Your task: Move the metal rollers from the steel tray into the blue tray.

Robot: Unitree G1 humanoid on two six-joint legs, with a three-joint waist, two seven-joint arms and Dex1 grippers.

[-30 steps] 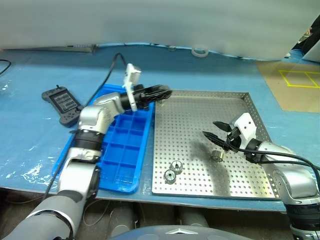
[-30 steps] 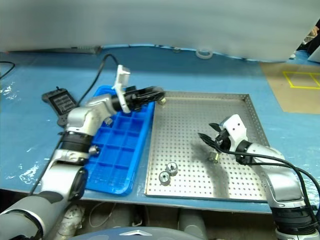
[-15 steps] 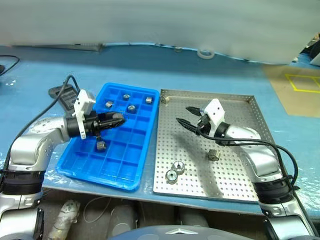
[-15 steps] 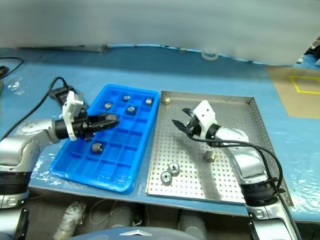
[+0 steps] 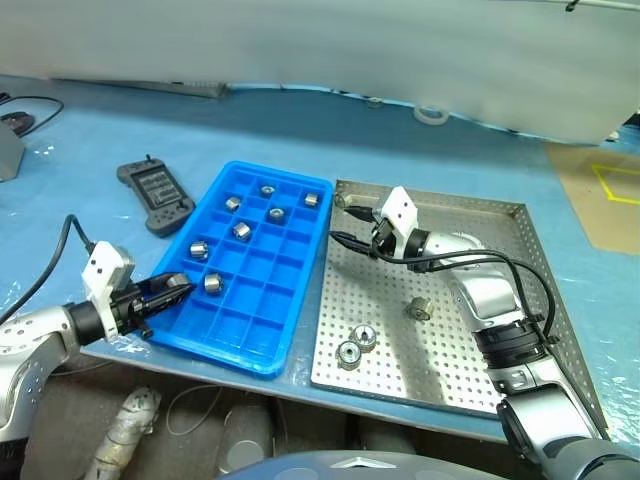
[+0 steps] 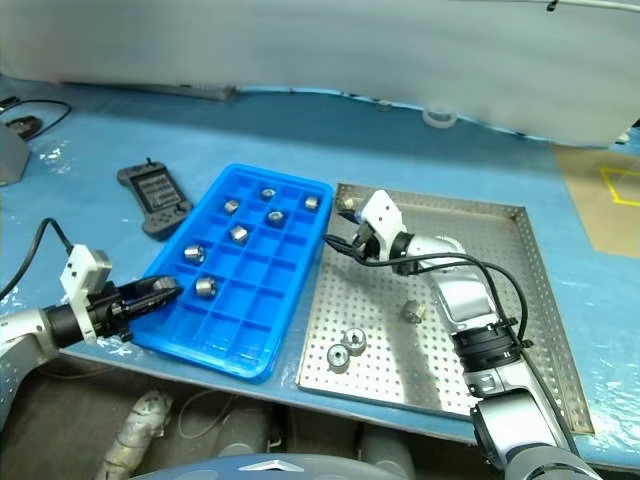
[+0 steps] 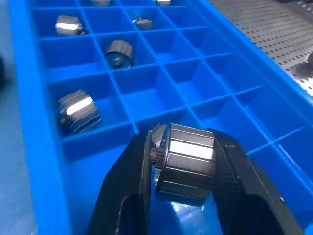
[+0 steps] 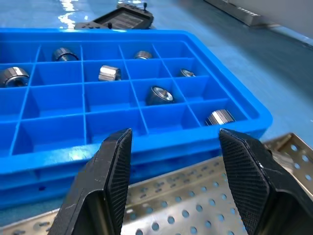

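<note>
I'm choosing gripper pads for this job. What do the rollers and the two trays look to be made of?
The metal rollers: probably polished steel, silver with bright mirror-like glints. The steel tray: matte sheet metal, dull grey, punched with even rows of holes, low folded rim. The blue tray: likely moulded plastic, uniform bright blue, glossy, thin divider walls.

It looked like a workshop or robot lab: a desk [image 5: 420,160] under blue sheeting, a handheld controller [image 5: 155,197], loose cables [image 5: 30,102], yellow tape on a tan board.
</note>
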